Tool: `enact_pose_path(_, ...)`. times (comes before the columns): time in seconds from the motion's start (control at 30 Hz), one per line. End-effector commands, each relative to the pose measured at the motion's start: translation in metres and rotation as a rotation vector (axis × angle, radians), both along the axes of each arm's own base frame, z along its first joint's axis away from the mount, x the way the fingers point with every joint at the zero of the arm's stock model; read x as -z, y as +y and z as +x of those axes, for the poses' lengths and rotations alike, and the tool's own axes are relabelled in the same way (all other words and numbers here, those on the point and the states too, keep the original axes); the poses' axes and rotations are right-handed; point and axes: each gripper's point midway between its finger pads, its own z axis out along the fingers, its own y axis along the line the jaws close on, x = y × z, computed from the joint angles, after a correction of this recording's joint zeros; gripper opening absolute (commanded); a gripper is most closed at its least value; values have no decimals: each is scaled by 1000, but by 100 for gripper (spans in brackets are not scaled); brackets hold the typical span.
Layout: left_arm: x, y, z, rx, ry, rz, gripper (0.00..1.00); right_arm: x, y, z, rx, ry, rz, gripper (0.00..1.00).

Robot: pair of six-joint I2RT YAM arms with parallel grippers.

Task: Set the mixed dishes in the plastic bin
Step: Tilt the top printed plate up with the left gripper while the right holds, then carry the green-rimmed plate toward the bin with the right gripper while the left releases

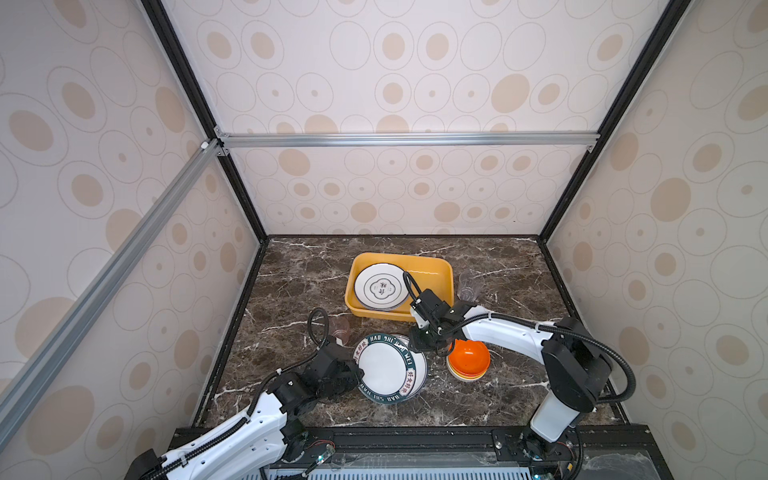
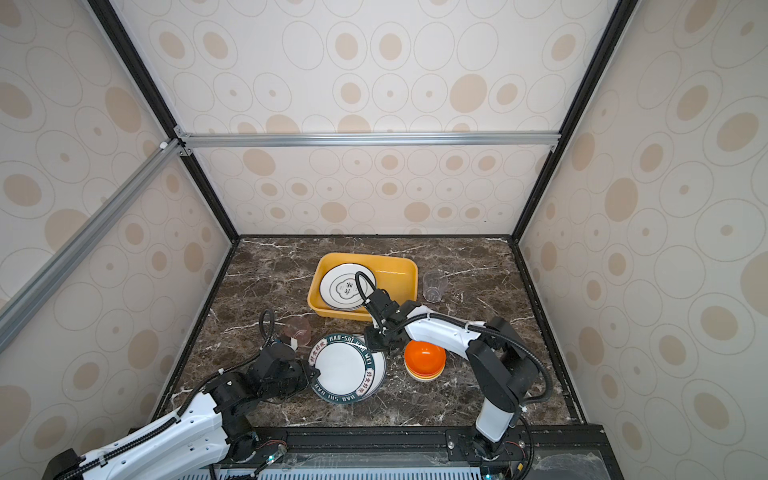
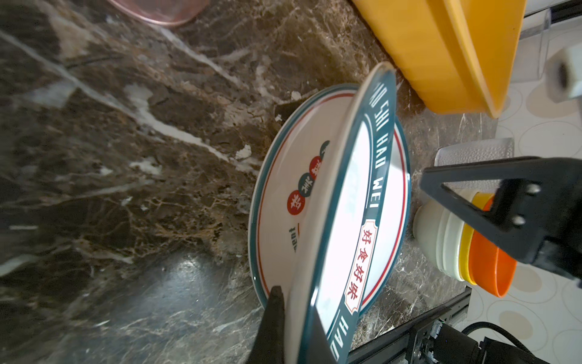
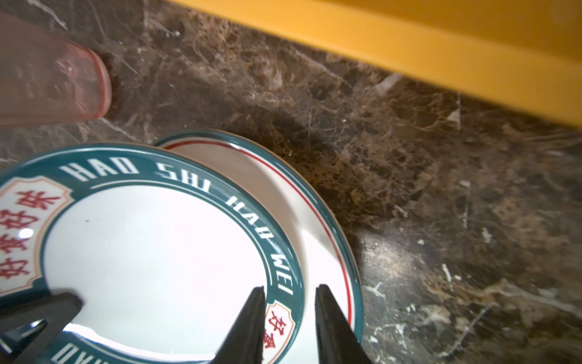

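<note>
The left pincer (image 1: 356, 371) is clamped on the left rim of a green-lettered plate (image 1: 386, 368), which tilts over a second plate (image 3: 274, 189) on the marble tabletop (image 1: 291, 291). The right pincer (image 4: 291, 288), jaws apart, is just off the tilted plate's far-right rim. Just beyond, the yellow plastic bin (image 1: 415, 258) holds a black-ringed plate (image 1: 380, 286).

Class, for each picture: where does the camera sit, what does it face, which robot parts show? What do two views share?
Top view: high overhead, looking down at the table; left arm, right arm, left hand, right hand show.
Top view: same height, same aim at the table, same arms.
Left wrist: on the left arm, looking along the lettered plate its hand clamps.
Right wrist: on the right arm, facing that plate past its open fingers.
Shared: both wrist views show plate and plastic bin.
</note>
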Motion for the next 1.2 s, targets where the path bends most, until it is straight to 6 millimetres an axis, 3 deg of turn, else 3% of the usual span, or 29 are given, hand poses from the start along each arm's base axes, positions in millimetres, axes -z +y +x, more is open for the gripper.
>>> enact_pose_path(0.0,-29,-5,9,6,-60,-16,0,-22,-8,3,16,-44,3,31)
enact_pose_path(0.43,-95,-20,29,20,-178,-68,0,-67,-43,11,124,-110,130,36)
enact_pose_path(0.67,-129,-35,51,20,-264,-103,0,-87,-57,16,187,-120,236,40)
enact_pose_path(0.87,-148,-51,75,14,-319,-157,0,-91,-70,27,258,-119,317,46)
enact_pose_path(1.17,-167,-71,99,25,-353,-302,0,-98,-73,42,320,-147,427,46)
